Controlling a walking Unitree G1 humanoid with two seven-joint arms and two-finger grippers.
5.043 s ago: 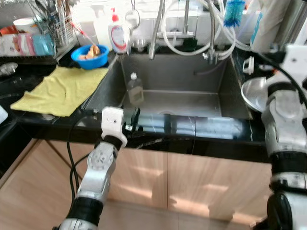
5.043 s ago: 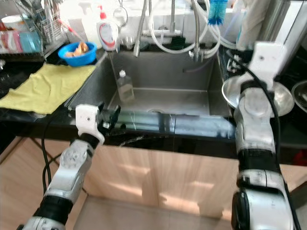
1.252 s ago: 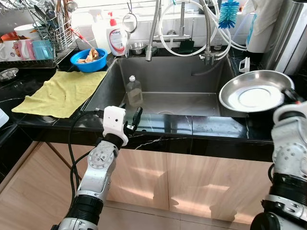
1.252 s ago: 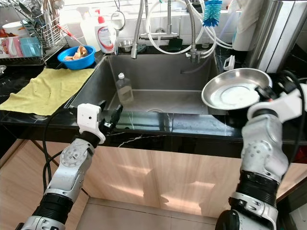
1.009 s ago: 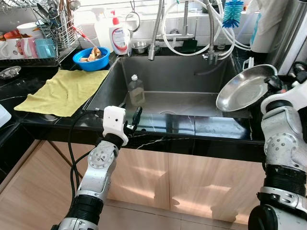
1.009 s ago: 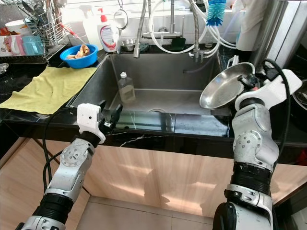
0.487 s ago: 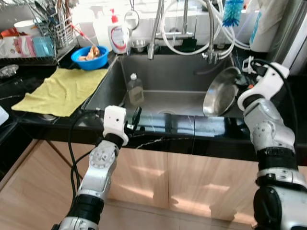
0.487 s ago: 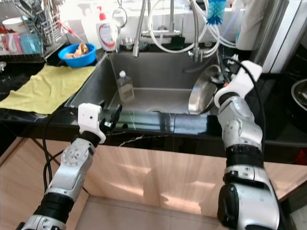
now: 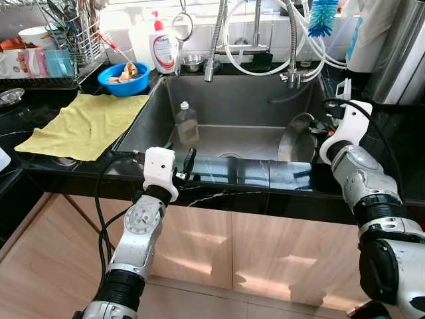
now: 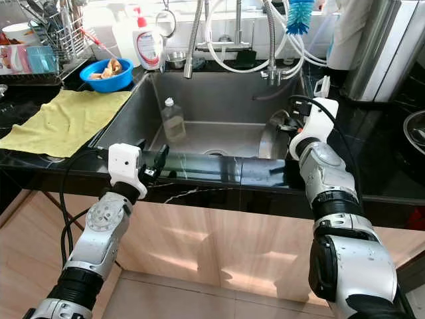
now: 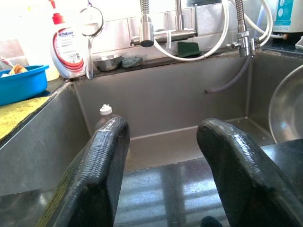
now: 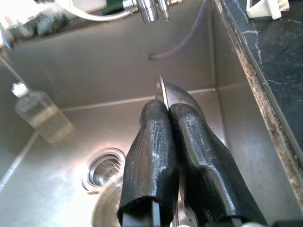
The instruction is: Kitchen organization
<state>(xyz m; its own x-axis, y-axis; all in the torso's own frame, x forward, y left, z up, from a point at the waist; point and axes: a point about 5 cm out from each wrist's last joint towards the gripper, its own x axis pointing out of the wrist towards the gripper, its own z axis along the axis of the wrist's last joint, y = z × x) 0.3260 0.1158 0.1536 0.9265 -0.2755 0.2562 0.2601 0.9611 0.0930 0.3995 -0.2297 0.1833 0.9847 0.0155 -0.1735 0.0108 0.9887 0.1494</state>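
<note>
Two fingers of the right claw (image 12: 163,118) pinch what looks like a steel pan's (image 9: 297,138) rim inside the sink (image 9: 232,106).

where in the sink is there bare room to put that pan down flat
Bare sink floor lies between the clear bottle on the left and the steel pan, pinched on edge by the right gripper at the right wall. The drain sits mid-floor. The back ledge is crowded.

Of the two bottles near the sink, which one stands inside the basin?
The small clear bottle with the white cap stands inside the sink. The white dish soap bottle with the red top is up on the counter behind it.
</note>
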